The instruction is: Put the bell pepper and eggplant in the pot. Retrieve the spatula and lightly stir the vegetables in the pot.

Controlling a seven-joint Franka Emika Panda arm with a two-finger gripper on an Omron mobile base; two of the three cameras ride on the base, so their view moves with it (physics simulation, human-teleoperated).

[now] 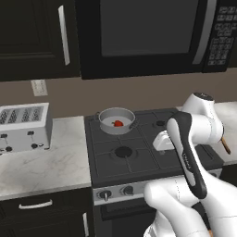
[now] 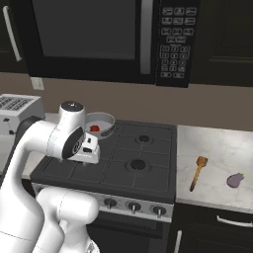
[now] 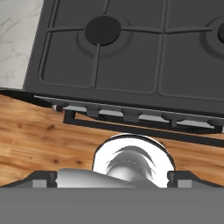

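The eggplant (image 2: 235, 180), small and purple, lies on the marble surface (image 2: 217, 148) to the right of the stove (image 2: 123, 153), well apart from the robot's fingers (image 2: 91, 157), which hang spread wide and empty over the stove's left front. The next vegetable to fetch therefore lies far off to the fingers' right, across the whole cooktop, with its long axis running roughly left to right, stem end toward the surface's right edge. Just beside it, nearer the fingers, lies the spatula (image 2: 198, 172), blade away from the front edge and handle pointing toward it. The bell pepper (image 1: 118, 123) already sits inside the pot (image 1: 116, 120) on the rear left burner, just beyond the fingers. In the hand view, the stove's front burners and knob panel lie below the hand. A toaster (image 1: 24, 126) stands on the surface to the far left.
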